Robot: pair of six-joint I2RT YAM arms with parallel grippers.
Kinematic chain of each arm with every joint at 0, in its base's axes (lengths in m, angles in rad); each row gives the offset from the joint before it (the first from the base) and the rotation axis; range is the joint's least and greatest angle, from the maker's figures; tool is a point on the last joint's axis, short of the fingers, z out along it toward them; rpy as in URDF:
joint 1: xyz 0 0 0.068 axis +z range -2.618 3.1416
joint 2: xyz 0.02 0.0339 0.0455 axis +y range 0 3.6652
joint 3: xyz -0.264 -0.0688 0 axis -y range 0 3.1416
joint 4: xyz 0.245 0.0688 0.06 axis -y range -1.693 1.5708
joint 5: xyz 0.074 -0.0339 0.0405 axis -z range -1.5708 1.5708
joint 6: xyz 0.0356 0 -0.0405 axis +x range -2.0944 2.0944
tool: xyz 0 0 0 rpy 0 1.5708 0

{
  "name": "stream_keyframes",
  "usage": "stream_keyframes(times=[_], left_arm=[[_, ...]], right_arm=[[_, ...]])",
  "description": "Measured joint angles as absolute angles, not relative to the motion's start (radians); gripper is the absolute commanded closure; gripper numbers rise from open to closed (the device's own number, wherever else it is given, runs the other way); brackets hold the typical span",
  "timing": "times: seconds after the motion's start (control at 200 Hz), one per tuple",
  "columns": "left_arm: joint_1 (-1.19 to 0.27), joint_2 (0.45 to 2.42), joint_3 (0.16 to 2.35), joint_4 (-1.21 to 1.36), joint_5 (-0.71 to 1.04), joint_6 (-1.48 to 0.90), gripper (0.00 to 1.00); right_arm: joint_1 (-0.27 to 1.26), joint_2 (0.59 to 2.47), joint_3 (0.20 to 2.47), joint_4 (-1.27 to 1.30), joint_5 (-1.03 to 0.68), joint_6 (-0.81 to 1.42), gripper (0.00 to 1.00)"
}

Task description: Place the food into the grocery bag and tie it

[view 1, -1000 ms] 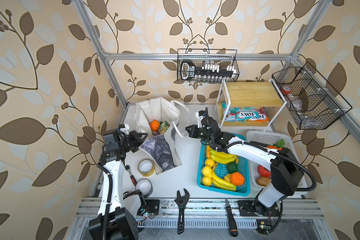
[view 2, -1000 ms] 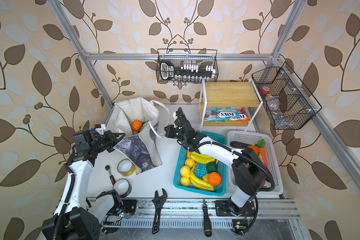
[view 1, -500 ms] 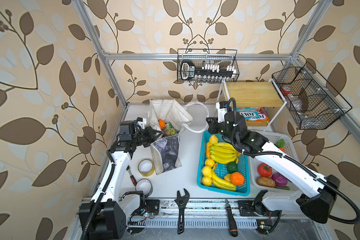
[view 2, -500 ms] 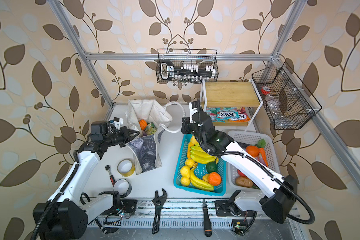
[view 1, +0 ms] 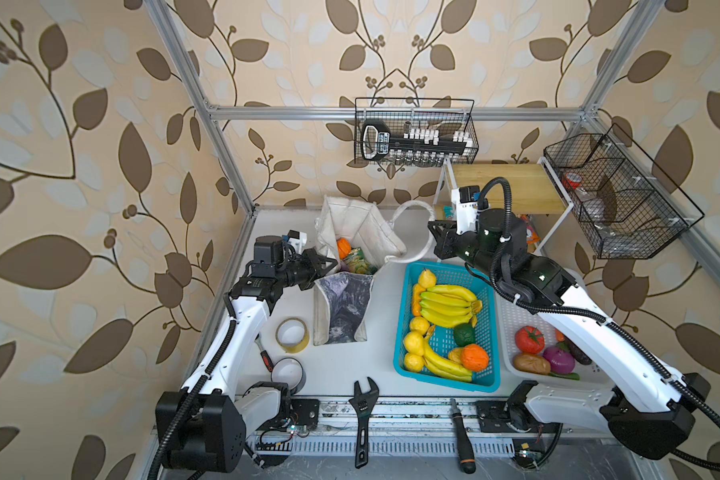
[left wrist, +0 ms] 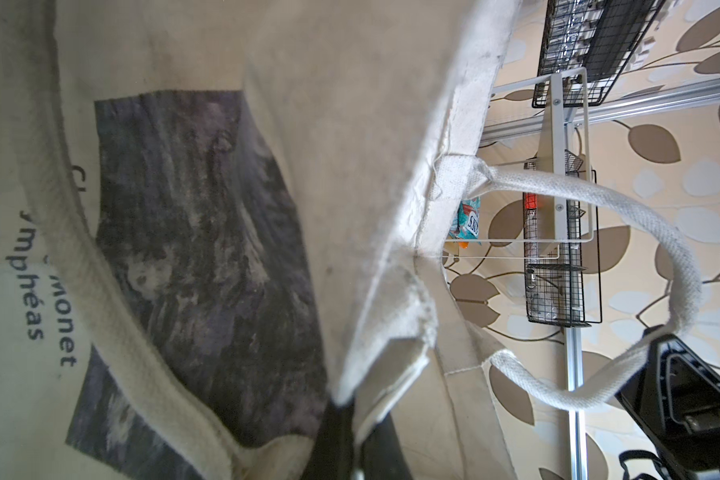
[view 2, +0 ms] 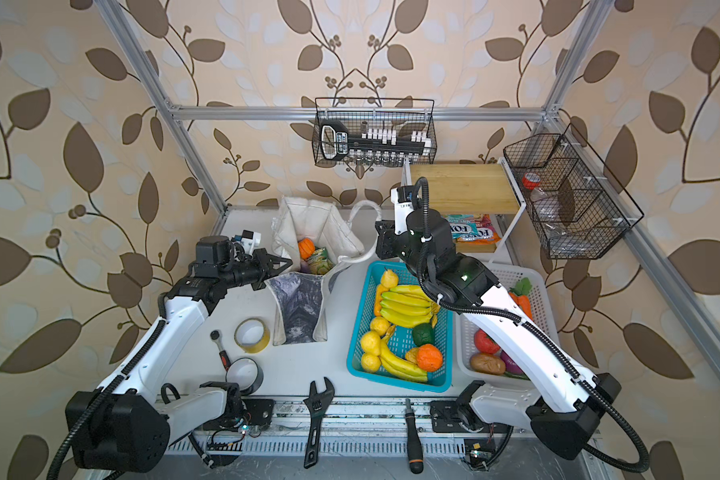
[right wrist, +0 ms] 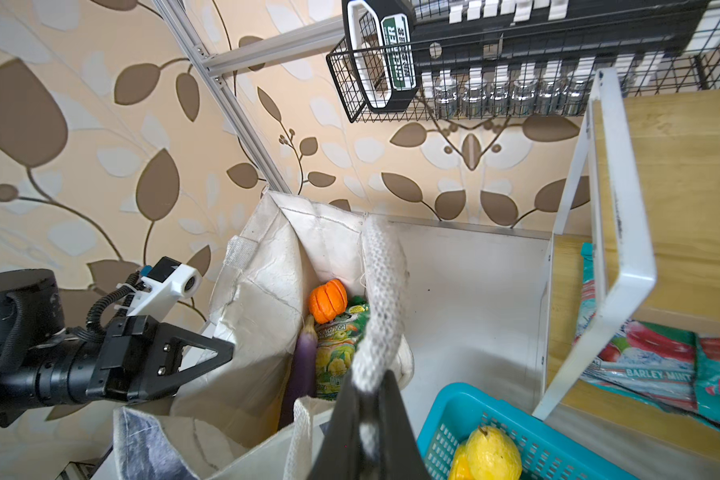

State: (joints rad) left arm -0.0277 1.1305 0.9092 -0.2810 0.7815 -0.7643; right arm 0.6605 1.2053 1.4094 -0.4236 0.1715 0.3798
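The grocery bag (view 1: 341,307), an off-white tote with a dark printed panel, stands upright at the table's left-centre in both top views (view 2: 298,307). Inside it lies food: an orange pumpkin (right wrist: 327,300), a green snack packet (right wrist: 335,353) and a purple eggplant (right wrist: 302,370). My left gripper (view 1: 324,266) is shut on the near-left rim of the bag (left wrist: 395,353). My right gripper (view 1: 432,232) is shut on the white loop handle (right wrist: 385,291), holding it out to the right of the bag's mouth. The other handle (left wrist: 100,291) hangs down the printed side.
A blue basket (view 1: 399,328) of bananas and lemons sits right of the bag, with a white basket (view 1: 508,320) of vegetables beyond it. Two tape rolls (view 1: 292,334), a wrench (view 1: 364,411) and a screwdriver (view 1: 460,432) lie near the front. A wooden shelf rack (view 1: 499,187) stands behind my right arm.
Both grippers have moved right with their holds on the bag. The bag has shifted right with them and stands narrower, and the right arm has risen and pulled the handle out.
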Motion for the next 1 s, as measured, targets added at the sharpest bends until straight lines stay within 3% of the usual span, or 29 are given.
stream_keyframes(times=[0.09,0.15,0.24,0.35,0.505,0.775,0.925,1.0], left_arm=[[-0.028,1.159,0.931,-0.289,0.79,-0.749,0.86],[-0.028,1.18,0.952,-0.305,0.788,-0.725,0.74],[-0.028,1.185,0.963,-0.319,0.776,-0.693,0.32],[-0.028,1.168,0.968,-0.341,0.731,-0.679,0.02],[-0.014,1.129,1.058,-0.426,0.596,-0.648,0.01],[0.17,1.031,1.232,-0.476,0.488,-0.651,0.01],[0.273,1.037,1.146,-0.442,0.528,-0.71,0.02],[0.299,1.05,1.034,-0.404,0.533,-0.756,0.09]], right_arm=[[0.661,1.186,1.412,-0.431,0.168,0.376,1.0],[0.66,1.185,1.418,-0.442,0.168,0.373,1.0],[0.658,1.185,1.42,-0.453,0.168,0.371,1.0],[0.653,1.187,1.434,-0.475,0.168,0.364,1.0],[0.645,1.202,1.466,-0.492,0.166,0.355,1.0],[0.622,1.21,1.466,-0.507,0.16,0.35,1.0],[0.62,1.211,1.466,-0.506,0.149,0.35,1.0],[0.62,1.211,1.466,-0.506,0.145,0.35,1.0]])
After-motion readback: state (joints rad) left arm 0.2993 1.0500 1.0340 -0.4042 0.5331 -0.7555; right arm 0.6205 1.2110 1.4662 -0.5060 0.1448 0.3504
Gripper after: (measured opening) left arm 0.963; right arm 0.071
